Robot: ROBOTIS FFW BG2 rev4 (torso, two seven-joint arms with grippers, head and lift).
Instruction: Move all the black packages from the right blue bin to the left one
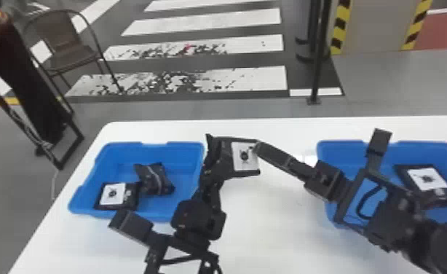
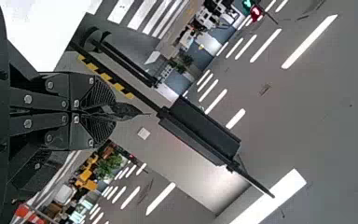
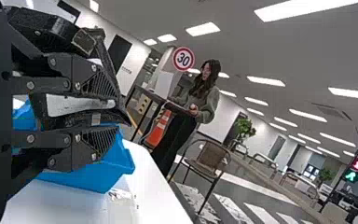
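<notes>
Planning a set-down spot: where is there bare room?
Bare table lies between left arm and right bin, near side. The left bin has bare floor beyond its labelled package. Crowded: between the bins, where left gripper and right gripper hold another package.

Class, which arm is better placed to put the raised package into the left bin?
The left, I'd judge: its end effector is closed on the package, right beside the left bin. The right end effector meets the package's right side, its arm stretching over the right bin.
</notes>
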